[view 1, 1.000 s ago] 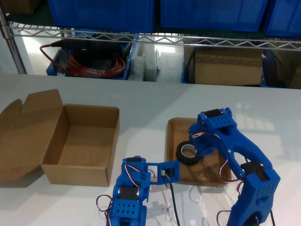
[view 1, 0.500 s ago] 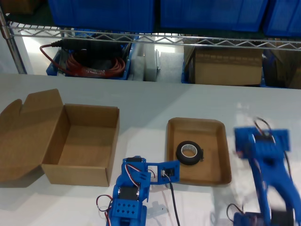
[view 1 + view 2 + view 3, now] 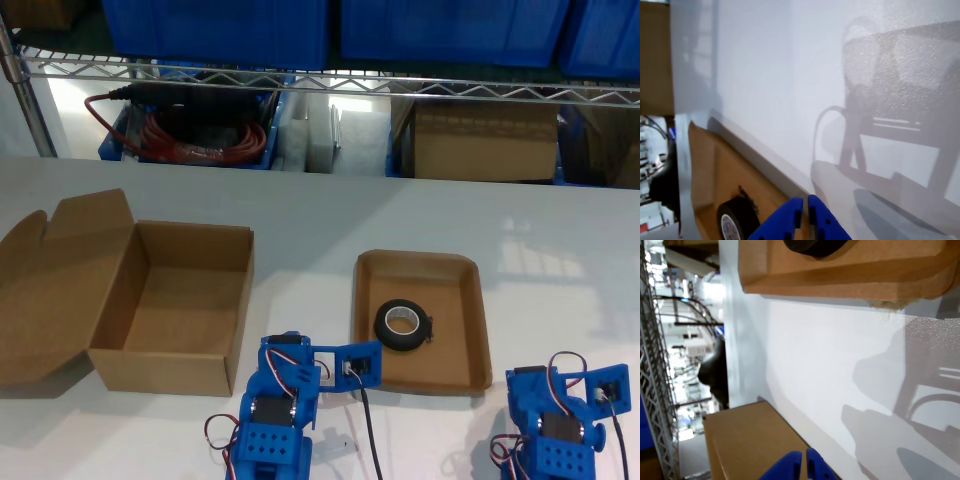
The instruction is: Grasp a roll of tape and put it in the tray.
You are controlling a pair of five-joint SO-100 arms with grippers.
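The roll of tape [image 3: 402,325] lies flat inside the tray [image 3: 470,335], near its rim on the exterior view's left. Bare desk [image 3: 560,300] surrounds the tray. My first hand [image 3: 803,216] and second hand [image 3: 801,463] are both clenched, grasping nothing.

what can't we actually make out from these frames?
- Roll of tape: cut by the frame edge in both wrist views, and its underside is hidden in the exterior view.
- Tray: the floor beneath the roll is covered.
- Deep cardboard box: near inner wall hidden by its own rim, exterior view.
- Both arms: cut by the exterior view's bottom edge.
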